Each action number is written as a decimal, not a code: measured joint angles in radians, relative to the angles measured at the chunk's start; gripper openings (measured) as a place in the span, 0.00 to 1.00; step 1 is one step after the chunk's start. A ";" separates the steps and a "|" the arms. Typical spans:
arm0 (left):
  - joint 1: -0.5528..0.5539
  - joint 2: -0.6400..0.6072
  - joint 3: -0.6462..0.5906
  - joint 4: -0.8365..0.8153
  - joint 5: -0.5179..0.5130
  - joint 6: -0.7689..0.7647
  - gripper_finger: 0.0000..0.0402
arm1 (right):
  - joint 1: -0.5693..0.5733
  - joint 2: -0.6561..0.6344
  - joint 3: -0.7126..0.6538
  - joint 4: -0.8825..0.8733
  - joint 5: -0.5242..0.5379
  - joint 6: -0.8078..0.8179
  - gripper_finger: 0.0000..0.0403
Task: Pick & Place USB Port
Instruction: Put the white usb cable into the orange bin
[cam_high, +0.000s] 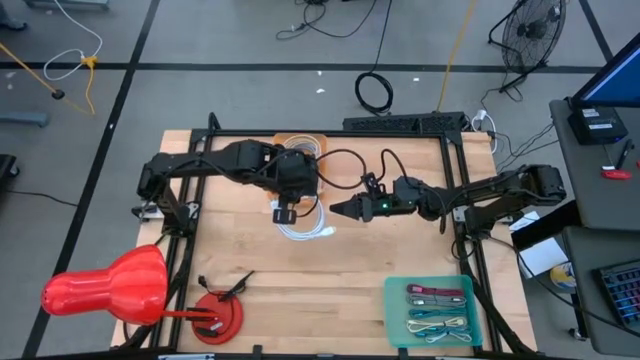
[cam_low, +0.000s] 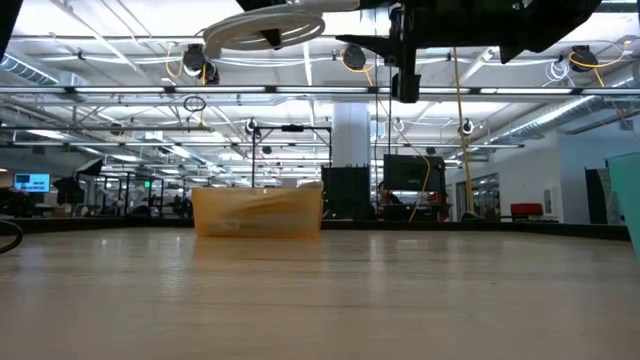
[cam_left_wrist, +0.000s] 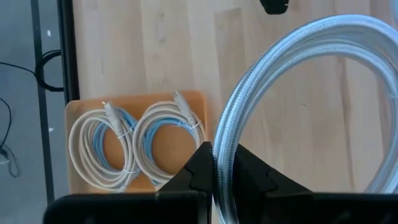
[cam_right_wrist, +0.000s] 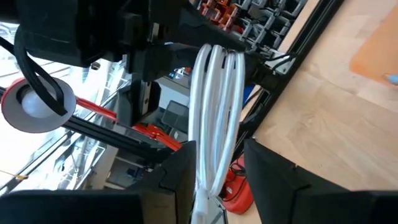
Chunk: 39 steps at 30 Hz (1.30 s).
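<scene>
Dark fingers of the left gripper (cam_left_wrist: 214, 177) pinch a coiled white cable (cam_high: 300, 222) above mid-table; the right gripper (cam_high: 336, 209), jaws parted, is just short of it. Teal tray (cam_high: 395, 322) awaits; placing remains.

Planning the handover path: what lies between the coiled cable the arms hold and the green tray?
Bare wood table, seen in the high view; nothing sits between the white cable coil and the green tray.

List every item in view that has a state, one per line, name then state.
left gripper: shut on the white cable coil, held above the table.
white cable coil: lifted, hanging between both grippers.
right gripper: open, fingers just short of the coil.
orange tray: holds two coiled cables.
teal tray: holds several cables.
</scene>
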 joint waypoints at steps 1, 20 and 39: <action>0.001 0.000 0.000 0.000 0.000 0.000 0.08 | 0.000 0.000 0.003 -0.003 -0.001 -0.001 0.32; 0.011 0.000 0.000 0.088 0.013 0.005 0.08 | -0.004 0.000 0.018 -0.005 0.080 0.049 0.74; 0.054 0.063 0.000 0.128 0.087 0.010 0.08 | 0.001 0.002 0.020 -0.036 0.079 0.035 0.45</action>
